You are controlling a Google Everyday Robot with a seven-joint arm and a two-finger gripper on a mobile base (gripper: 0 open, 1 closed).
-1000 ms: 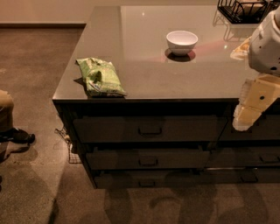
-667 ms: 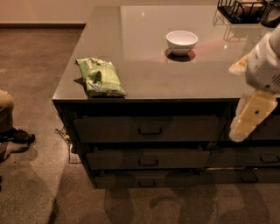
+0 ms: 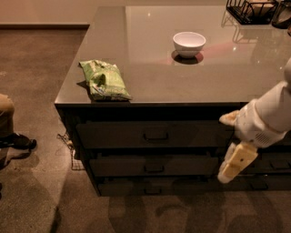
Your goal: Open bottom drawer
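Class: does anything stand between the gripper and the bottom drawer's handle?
Nothing visible does. The gripper hangs low at the right, in front of the drawer fronts. The bottom drawer lies below and to its left, shut.

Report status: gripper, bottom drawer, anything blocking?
Gripper low, right of bottom drawer handle. Drawer shut. Nothing seen between gripper and handle.

The gripper [image 3: 233,164] hangs before the drawer fronts at the right, hiding where the two stacks meet. The bottom drawer [image 3: 159,185] lies in shadow, and its handle is barely made out. The arm [image 3: 273,113] runs off the right edge. On the worktop [image 3: 150,77], the wire rack [image 3: 248,11] is cut by the top edge. A person's leg [image 3: 5,116] is cut by the left edge.
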